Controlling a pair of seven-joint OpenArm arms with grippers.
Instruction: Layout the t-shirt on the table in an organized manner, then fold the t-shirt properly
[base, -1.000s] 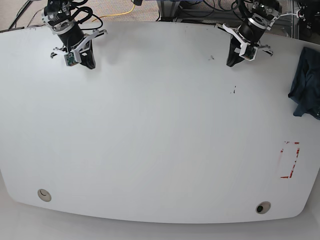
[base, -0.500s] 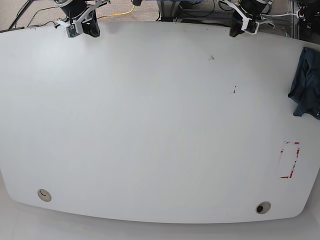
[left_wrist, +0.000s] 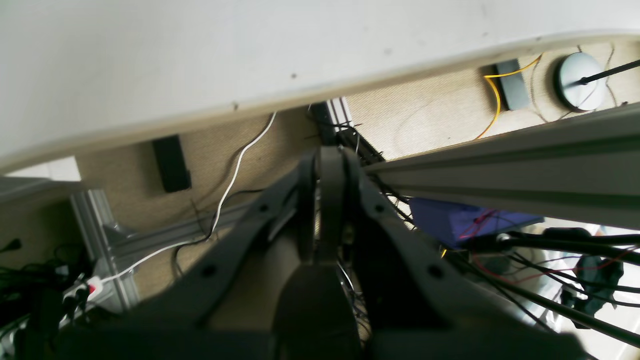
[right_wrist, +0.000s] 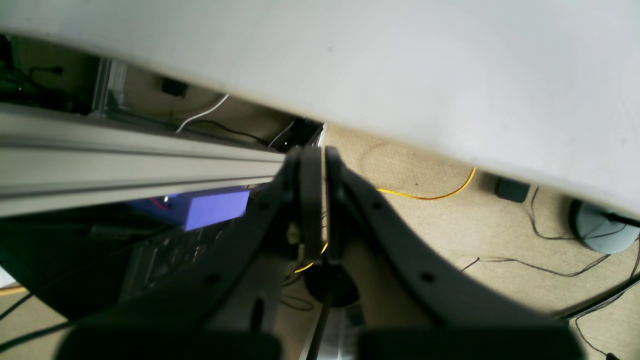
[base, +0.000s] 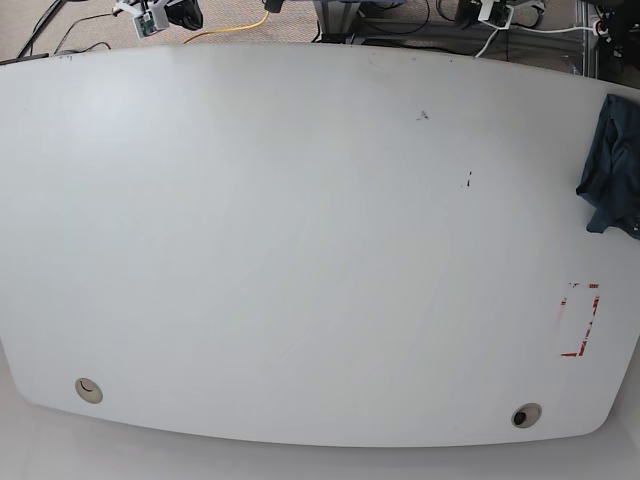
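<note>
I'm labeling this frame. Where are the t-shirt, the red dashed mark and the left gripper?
t-shirt (base: 615, 165): base view, middle of the bunched cloth.
red dashed mark (base: 581, 320): base view, its right side.
left gripper (left_wrist: 330, 160): left wrist view, closed fingertips.

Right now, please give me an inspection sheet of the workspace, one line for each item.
Surface: white table, small dark specks, red dashed mark at one end, two grommet holes near the front edge.
Job's things: t-shirt bunched at the table's edge, not laid out.
Clutter: nothing seen on the table.
Grippers: left gripper shut, holds nothing; right gripper shut, holds nothing; both are beyond the far edge.
Cables: yellow cable and white cable on the floor.
Surroundings: beige carpet, aluminium frame.
</note>
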